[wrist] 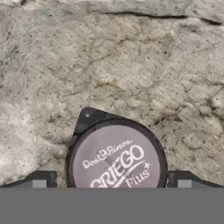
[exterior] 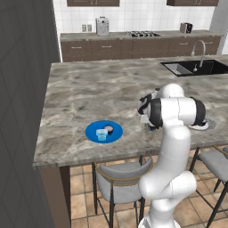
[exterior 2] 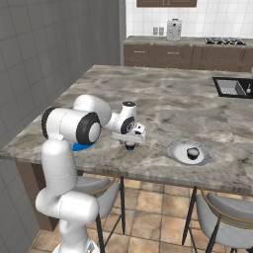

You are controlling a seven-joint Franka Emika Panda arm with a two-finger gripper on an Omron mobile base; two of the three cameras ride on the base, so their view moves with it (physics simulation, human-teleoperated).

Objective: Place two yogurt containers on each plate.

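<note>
A dark yogurt container [wrist: 116,157] with a pale "Griego" lid stands on the marble counter directly under my gripper [wrist: 113,183]. The gripper is open, one fingertip on each side of the cup, not clamped on it. From the right base view the gripper [exterior 2: 129,141] hangs low over this cup [exterior 2: 130,147], near the counter's front edge. The bright blue plate [exterior: 93,132] carries a light blue cup [exterior: 102,135] and a dark cup [exterior: 109,129]. The grey-white plate [exterior 2: 177,148] holds one dark cup [exterior 2: 192,153].
The counter's front edge [exterior 2: 148,173] runs just below the gripper, with stools [exterior: 119,177] beneath it. A sink [exterior: 192,67] with a faucet sits at the far right. My own arm hides part of the grey-white plate [exterior: 205,125] in the left base view.
</note>
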